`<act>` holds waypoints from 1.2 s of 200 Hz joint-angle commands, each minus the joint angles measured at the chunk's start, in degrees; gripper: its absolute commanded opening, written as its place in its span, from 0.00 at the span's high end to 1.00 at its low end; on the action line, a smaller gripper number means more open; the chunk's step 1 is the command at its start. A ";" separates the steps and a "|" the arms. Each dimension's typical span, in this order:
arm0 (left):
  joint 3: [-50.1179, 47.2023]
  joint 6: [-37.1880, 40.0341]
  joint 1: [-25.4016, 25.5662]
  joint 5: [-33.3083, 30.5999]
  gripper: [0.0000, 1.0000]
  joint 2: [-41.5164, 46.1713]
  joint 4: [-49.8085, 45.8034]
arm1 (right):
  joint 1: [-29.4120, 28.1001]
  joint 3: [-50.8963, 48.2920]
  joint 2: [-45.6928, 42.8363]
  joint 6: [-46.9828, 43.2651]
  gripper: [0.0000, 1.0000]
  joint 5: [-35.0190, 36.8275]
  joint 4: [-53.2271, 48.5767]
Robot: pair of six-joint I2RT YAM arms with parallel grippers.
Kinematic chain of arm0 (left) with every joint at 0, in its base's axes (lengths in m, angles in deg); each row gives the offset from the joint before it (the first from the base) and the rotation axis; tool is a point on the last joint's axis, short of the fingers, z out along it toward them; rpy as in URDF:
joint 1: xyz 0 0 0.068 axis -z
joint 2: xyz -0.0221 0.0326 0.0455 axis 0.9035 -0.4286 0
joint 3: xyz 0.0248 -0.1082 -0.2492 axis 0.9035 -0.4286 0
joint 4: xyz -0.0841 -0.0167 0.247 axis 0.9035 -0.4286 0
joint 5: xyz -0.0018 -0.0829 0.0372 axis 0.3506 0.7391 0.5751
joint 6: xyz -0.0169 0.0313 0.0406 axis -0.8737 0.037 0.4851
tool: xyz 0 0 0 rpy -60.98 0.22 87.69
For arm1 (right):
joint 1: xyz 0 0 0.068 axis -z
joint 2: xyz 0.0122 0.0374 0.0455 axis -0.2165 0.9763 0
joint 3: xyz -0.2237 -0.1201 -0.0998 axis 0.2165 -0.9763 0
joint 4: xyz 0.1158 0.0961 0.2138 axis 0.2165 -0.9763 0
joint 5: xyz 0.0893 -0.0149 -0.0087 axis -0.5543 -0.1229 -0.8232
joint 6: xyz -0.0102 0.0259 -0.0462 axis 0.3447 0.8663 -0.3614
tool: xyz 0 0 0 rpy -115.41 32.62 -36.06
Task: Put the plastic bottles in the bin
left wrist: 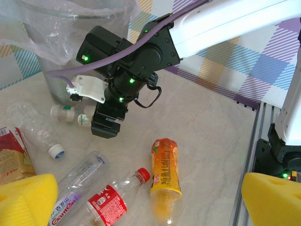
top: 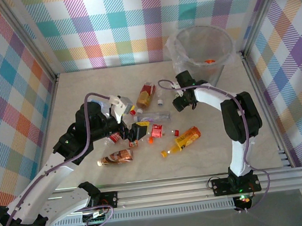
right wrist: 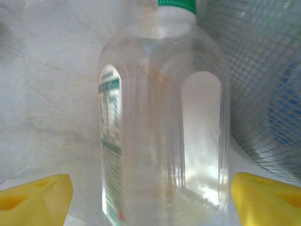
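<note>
The plastic bottles [top: 154, 116] lie loose on the pale table [top: 199, 162] in front of the bin [top: 219, 70]. From above they are hard to count, because the left arm covers part of the pile. The left wrist view gives six, besides a red drink carton cut off at the edge: two small green-capped bottles [left wrist: 61, 113] by the bin's foot, a blue-capped clear bottle [left wrist: 40, 134], a clear bottle with a blue and red label [left wrist: 70, 197], a red-capped cola bottle [left wrist: 117, 200] and an orange bottle [left wrist: 164, 172]. A seventh, a copper-coloured bottle [top: 118, 157], lies nearer the arm bases. An orange object [top: 209, 61] sits inside the bin, too blurred through the bag to name. The right gripper [right wrist: 150, 197] straddles a clear green-capped bottle [right wrist: 160, 117], its jaws apart and one pad standing clear of it. The left gripper [left wrist: 149, 200] hangs spread wide above the orange and cola bottles, grasping nothing.
</note>
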 commanded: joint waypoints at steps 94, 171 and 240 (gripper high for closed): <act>0.94 0.57 -0.13 0.66 0.00 -0.42 -0.67 | -1.13 5.15 4.27 5.56 0.20 0.27 -2.90; 1.08 0.78 -0.14 0.30 0.00 -0.06 -0.82 | -1.32 7.50 6.89 6.80 0.28 0.19 -3.86; 1.11 0.76 -0.18 0.32 0.00 -0.08 -0.92 | -1.67 5.32 4.42 6.76 0.40 1.62 -2.88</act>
